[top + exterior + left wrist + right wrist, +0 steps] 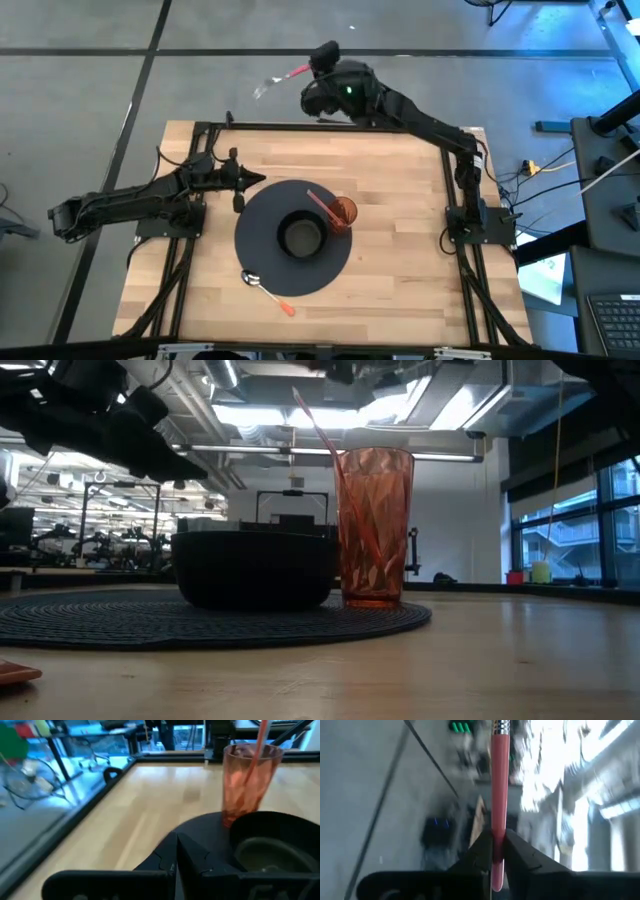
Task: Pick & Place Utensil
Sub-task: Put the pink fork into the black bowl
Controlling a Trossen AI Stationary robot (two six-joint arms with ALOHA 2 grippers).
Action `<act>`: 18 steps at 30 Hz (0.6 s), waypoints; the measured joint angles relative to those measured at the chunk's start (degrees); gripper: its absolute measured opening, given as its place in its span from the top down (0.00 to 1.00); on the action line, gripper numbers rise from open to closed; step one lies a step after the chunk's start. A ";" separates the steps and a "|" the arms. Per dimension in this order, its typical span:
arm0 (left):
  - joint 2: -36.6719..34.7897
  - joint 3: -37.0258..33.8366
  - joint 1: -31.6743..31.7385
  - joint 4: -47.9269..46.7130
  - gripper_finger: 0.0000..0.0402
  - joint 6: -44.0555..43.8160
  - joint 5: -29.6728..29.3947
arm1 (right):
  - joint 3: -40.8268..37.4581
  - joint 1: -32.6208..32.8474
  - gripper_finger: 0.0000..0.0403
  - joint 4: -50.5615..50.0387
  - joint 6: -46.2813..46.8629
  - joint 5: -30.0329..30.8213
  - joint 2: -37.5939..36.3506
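Observation:
My right gripper (318, 62) is raised beyond the table's far edge and is shut on a utensil with a pink handle (296, 70) and a silver head (263, 88). A round dark mat (262, 205) carries a black bowl (300, 236) and an orange faceted cup (344, 213). A red drinking straw (322, 206) stands slanted in the cup, leaning on its rim. A spoon with an orange handle (266, 291) lies across the mat's near edge. My left gripper (243, 181) waits shut at the mat's left edge. My right gripper pinches the utensil's pink handle (499, 827) between its two fingers (481, 851). The handle runs on between the fingers and out ahead of them to a metal collar (501, 726). The utensil is lifted clear of the table, and its silver head points toward the table's left.
The wooden table top (400, 170) is bare to the right of the mat and along the far edge. A black frame rail (330, 127) runs along that far edge. In the low view the cup (375, 525) and the bowl (255, 568) stand side by side.

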 joint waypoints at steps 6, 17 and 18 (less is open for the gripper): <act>0.02 0.00 0.15 1.70 0.99 3.56 -5.27 | 0.33 7.59 0.93 -0.39 2.06 28.42 0.00; 0.04 -0.02 -0.42 -3.07 0.99 1.43 -8.11 | 0.18 22.41 0.93 -6.79 11.52 29.85 -1.86; 0.02 -0.02 -0.63 -3.08 0.99 1.26 -8.09 | 0.18 23.96 0.93 -8.56 13.41 30.35 -2.52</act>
